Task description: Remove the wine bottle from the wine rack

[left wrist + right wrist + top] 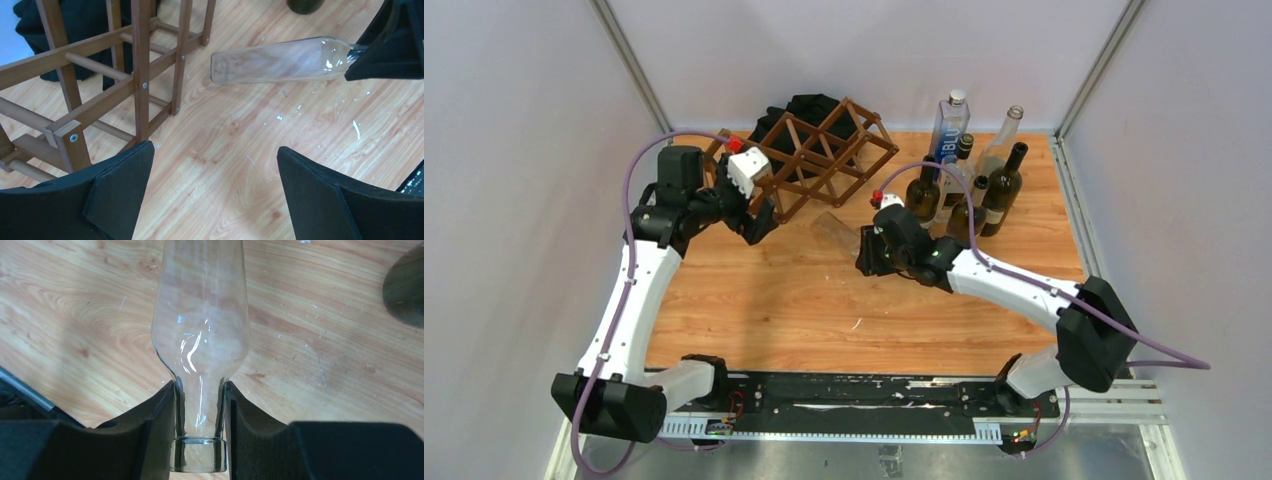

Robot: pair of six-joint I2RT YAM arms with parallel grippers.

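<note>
Right gripper [200,390] clamps the wine bottle [200,315] by its neck, between wine rack [141,60] and standing bottles [1002,190]; left gripper [214,150] gapes

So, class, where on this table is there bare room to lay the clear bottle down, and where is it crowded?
Bare: the wide middle of the table, from the wine rack to the near rail. Crowded: back right, the standing bottles.

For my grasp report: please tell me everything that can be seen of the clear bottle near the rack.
The clear bottle is colourless see-through glass, apparently empty, without label or cap. Wide body, sloping shoulders, narrow neck, thick lip. It lies about level over the wooden table, outside the wine rack, base toward it. The right gripper's fingers clamp its neck.
</note>
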